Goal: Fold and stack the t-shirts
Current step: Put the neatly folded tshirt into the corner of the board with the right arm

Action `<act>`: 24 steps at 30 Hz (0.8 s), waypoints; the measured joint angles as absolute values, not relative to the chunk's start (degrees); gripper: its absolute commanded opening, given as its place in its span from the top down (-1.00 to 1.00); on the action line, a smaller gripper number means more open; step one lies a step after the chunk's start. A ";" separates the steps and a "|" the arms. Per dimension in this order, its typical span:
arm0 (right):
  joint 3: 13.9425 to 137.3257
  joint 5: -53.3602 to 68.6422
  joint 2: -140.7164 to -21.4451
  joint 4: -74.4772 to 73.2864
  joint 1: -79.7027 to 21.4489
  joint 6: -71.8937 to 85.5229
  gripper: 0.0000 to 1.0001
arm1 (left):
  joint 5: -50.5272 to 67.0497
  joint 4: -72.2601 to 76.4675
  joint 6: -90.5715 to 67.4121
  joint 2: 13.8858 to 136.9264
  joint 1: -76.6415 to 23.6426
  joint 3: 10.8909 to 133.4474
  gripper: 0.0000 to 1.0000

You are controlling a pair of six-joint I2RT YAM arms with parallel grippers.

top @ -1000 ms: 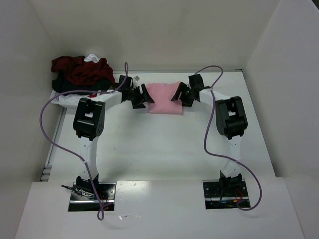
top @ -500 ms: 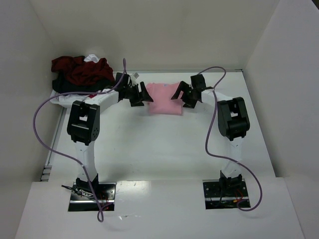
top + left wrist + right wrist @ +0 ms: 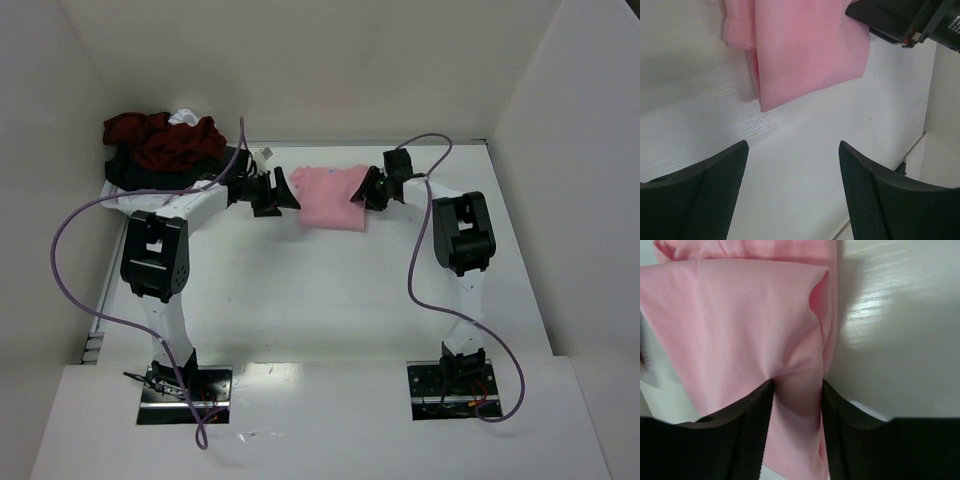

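Right hand (image 3: 796,399) closing on pink t-shirt (image 3: 326,196)

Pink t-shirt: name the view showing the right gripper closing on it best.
Right wrist: the pink t-shirt is between the right gripper's closing fingers. Top external shows it small, grip unclear; left wrist shows much of it and the right gripper at its edge.

A white, wood-grained surface (image 3: 330,290) is enclosed by plain white walls (image 3: 330,70) at the back and on both sides, and a small pale object (image 3: 270,154), too small to be identified, is seen near its far edge.
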State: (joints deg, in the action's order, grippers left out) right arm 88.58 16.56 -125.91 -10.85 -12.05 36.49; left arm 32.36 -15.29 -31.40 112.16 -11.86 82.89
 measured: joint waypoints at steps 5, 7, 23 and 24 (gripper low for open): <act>89.10 16.49 -127.02 -10.76 -12.01 36.56 0.62 | 32.36 -15.92 -31.20 111.09 -11.73 82.83 -0.62; 89.45 16.16 -127.35 -10.90 -12.01 36.36 0.93 | 32.36 -16.36 -30.79 110.91 -11.73 82.81 -0.62; 109.73 6.17 -132.14 -25.28 -0.05 25.76 1.00 | 31.88 -18.90 -28.67 108.84 -11.73 81.32 -0.62; 111.18 5.23 -132.42 -26.35 1.39 24.73 1.00 | 31.77 -19.27 -28.60 108.57 -11.73 81.17 -0.62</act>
